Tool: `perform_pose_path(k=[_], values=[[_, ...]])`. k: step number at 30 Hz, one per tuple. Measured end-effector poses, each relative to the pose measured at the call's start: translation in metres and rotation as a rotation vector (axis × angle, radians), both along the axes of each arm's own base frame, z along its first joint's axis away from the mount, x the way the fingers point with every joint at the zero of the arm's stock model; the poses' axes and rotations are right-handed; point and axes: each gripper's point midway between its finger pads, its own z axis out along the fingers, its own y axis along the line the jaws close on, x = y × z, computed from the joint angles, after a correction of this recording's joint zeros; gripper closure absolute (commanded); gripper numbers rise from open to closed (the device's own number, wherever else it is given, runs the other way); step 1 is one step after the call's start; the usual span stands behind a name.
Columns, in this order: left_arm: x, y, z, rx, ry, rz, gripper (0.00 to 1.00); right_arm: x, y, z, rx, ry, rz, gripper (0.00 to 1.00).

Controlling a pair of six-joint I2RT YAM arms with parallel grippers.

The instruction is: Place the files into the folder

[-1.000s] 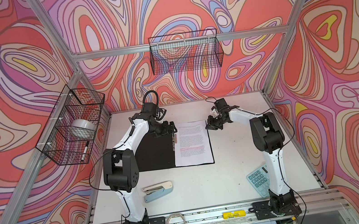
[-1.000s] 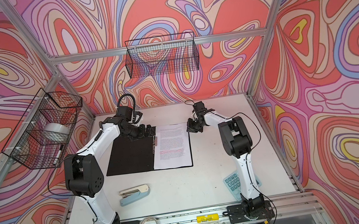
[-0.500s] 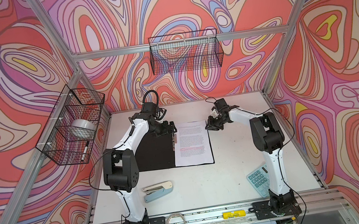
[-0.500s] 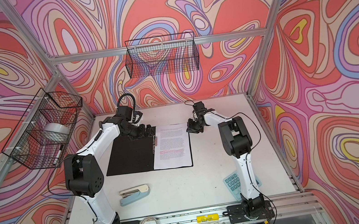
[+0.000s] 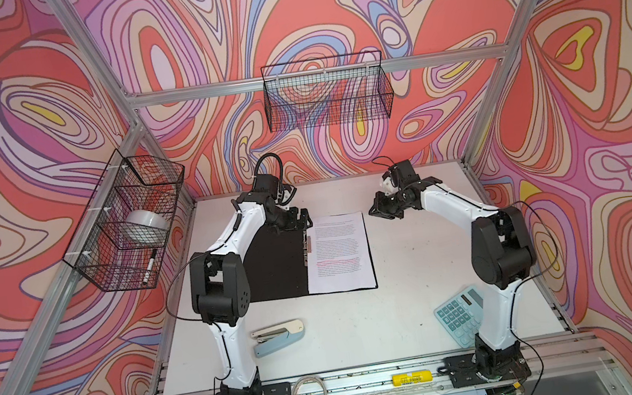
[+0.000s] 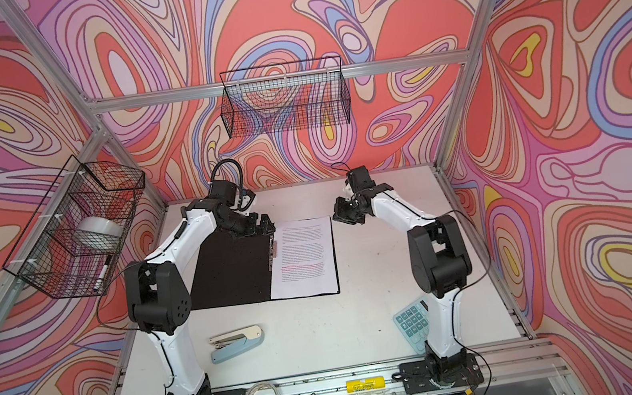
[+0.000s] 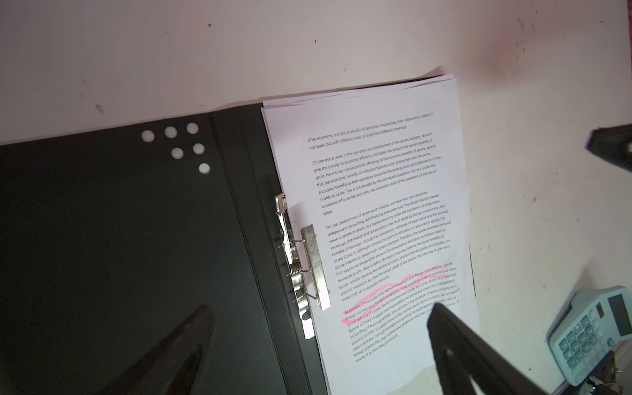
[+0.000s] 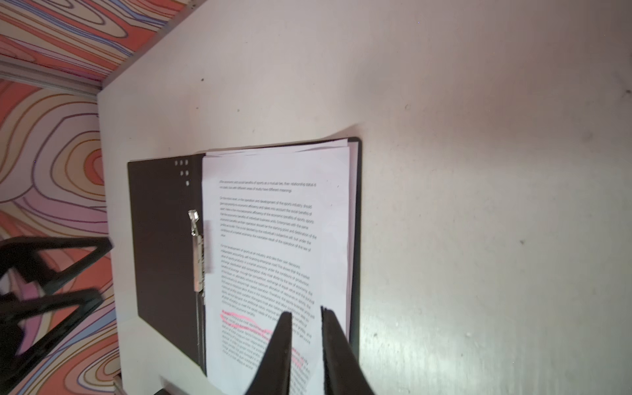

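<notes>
The folder (image 5: pixel 274 267) lies open flat on the table, black inside up, in both top views (image 6: pixel 228 274). The files (image 5: pixel 341 253), white sheets with a pink-highlighted line, lie stacked on its right half (image 6: pixel 306 258), edges slightly fanned. A metal clip (image 7: pixel 307 260) sits on the spine beside the files (image 7: pixel 376 205). My left gripper (image 5: pixel 300 219) hovers open over the spine's far end (image 7: pixel 319 307), holding nothing. My right gripper (image 5: pixel 377 211) hangs just off the files' far right corner. Its fingers (image 8: pixel 304 311) stand a narrow gap apart with nothing between them.
A blue stapler (image 5: pixel 279 336) lies near the front, left of centre. A blue calculator (image 5: pixel 460 312) lies at the front right by the right arm's base. Wire baskets hang on the left wall (image 5: pixel 129 224), with a tape roll and a marker, and on the back wall (image 5: pixel 327 96).
</notes>
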Motion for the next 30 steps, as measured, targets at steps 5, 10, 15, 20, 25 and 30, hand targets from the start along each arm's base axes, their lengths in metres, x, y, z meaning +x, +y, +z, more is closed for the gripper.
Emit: perform_pose_path(k=[5,10,15,20,25,30], values=[[0.010,-0.008,-0.028,-0.022,0.058,-0.003,0.05,-0.040,-0.001,0.004,0.046,0.029,0.014,0.85],[0.014,-0.014,-0.045,-0.048,0.092,-0.008,0.05,-0.059,-0.003,-0.001,0.048,0.062,0.015,0.85],[0.021,-0.022,-0.054,-0.097,0.108,-0.005,0.07,-0.060,-0.004,0.004,0.051,0.051,0.015,0.85],[0.028,-0.025,-0.064,-0.130,0.127,0.013,0.07,-0.060,-0.003,0.004,0.051,0.051,0.016,0.85],[0.029,-0.026,-0.071,-0.153,0.151,0.026,0.08,-0.059,-0.003,0.005,0.051,0.051,0.019,0.85],[0.029,-0.029,-0.068,-0.202,0.167,0.035,0.09,-0.057,-0.002,0.003,0.054,0.057,0.022,0.85]])
